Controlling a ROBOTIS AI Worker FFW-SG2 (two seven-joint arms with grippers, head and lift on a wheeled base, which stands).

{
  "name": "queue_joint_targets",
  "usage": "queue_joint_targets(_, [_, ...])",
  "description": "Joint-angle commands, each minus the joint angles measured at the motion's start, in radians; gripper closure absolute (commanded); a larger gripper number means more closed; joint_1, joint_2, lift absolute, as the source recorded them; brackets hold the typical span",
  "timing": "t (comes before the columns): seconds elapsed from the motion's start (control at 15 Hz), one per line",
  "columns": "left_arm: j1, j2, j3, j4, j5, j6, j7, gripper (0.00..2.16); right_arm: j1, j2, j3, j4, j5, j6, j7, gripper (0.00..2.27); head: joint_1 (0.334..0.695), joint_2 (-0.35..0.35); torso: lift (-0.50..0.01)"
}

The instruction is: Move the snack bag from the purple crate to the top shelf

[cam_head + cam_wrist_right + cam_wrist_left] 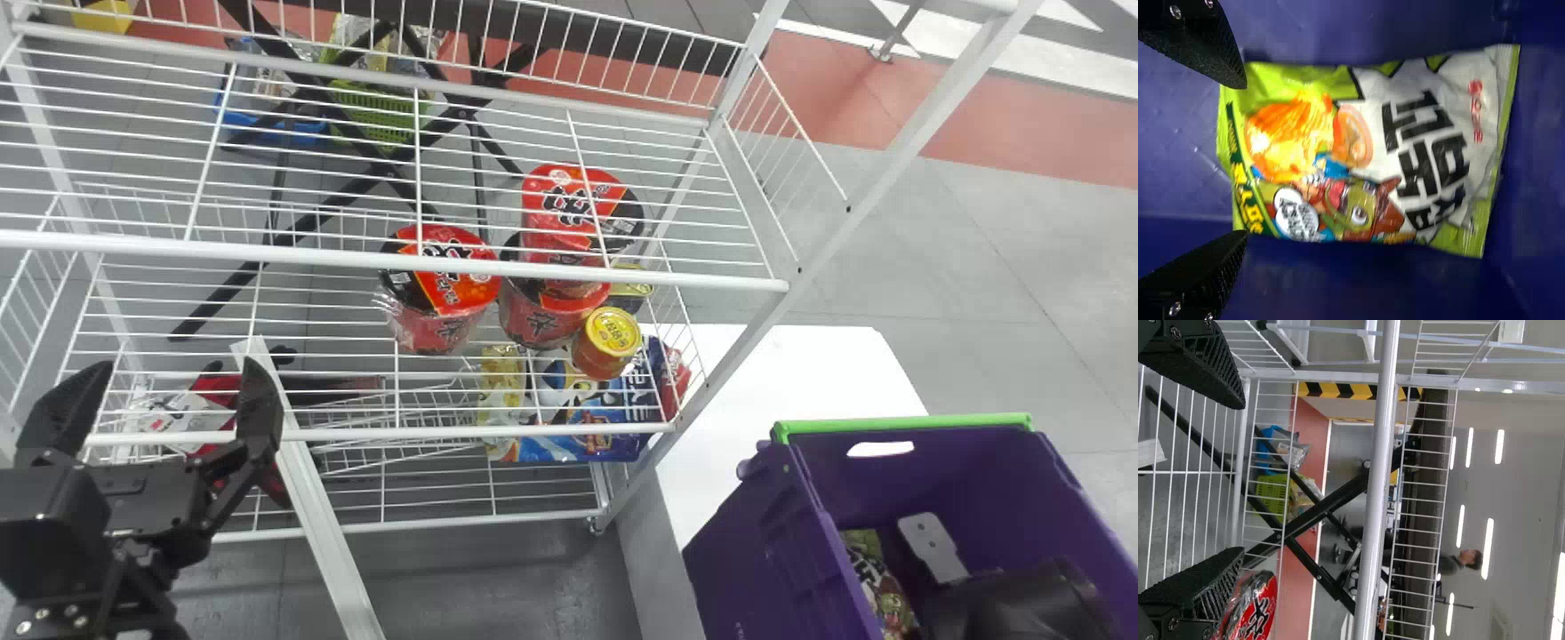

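Down in the purple crate (747,542), at the lower right of the head view, lies the snack bag (876,587). My right gripper (987,596) reaches into that crate, its arm partly covering the bag. In the right wrist view the green and white snack bag (1358,153) lies just ahead of my right gripper (1238,160), whose fingers are wide apart with the bag not held. My left gripper (160,391) stays parked open before the shelf's left part; the left wrist view also has my left gripper (1238,480) empty. The top shelf (356,253) is white wire.
Red cup noodles (444,293), a small yellow-lidded cup (609,338) and a blue snack pack (569,436) stand or lie on lower rack levels. A white post (742,347) rises between rack and crate. The crate stands by a white surface (800,364).
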Motion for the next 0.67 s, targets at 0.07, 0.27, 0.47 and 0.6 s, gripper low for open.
queue_joint_targets(0.07, [0.002,0.001,0.003,0.0,0.0,-0.006,0.001,0.03,-0.009,0.008,0.003,-0.002,-0.006,-0.006,-0.024,0.0,0.695,-0.35,-0.458])
queue_joint_targets(0.27, [-0.001,-0.002,0.001,0.002,0.0,-0.006,-0.002,0.03,-0.015,0.017,0.015,0.003,-0.006,-0.01,-0.049,0.0,0.695,-0.35,-0.458])
queue_joint_targets(0.47, [-0.006,-0.002,0.001,0.012,0.001,-0.006,-0.002,0.03,-0.02,0.02,0.027,0.031,-0.006,-0.043,-0.064,0.0,0.695,-0.35,-0.458])
queue_joint_targets(0.6, [-0.006,-0.002,0.003,0.014,0.001,-0.009,-0.002,0.03,-0.02,0.02,0.041,0.043,-0.004,-0.052,-0.078,0.0,0.695,-0.35,-0.458])
